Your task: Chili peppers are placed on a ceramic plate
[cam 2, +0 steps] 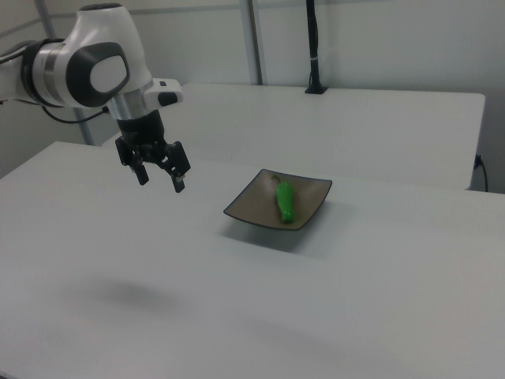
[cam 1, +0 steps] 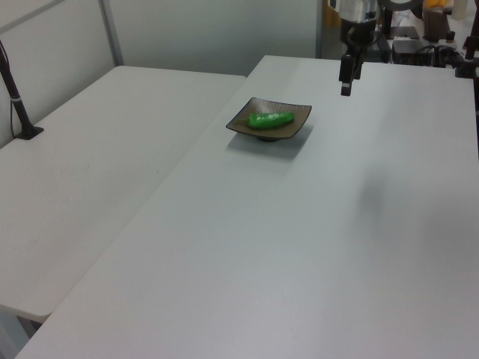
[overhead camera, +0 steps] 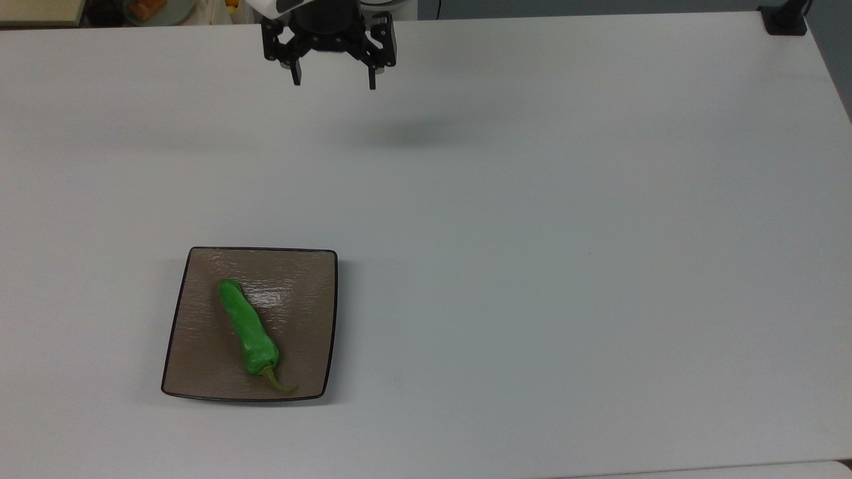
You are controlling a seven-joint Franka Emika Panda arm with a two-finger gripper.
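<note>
chili peppers (overhead camera: 249, 330): one green pepper flat on the ceramic plate (overhead camera: 200, 359), stem toward the top view's bottom edge | jaws (overhead camera: 331, 74): apart, empty, high above the tabletop (overhead camera: 566, 233), well apart from the plate | judgement: placing looks done, arm clear so nothing gets knocked

The white table (overhead camera: 532, 266) is seen from above and from the front in the top view, which faces its far edge. It is viewed from lower and obliquely in the left view, along its length, and from the opposite side in the right view. The ceramic plate (overhead camera: 193, 359) near one table edge is shared by all three views.
</note>
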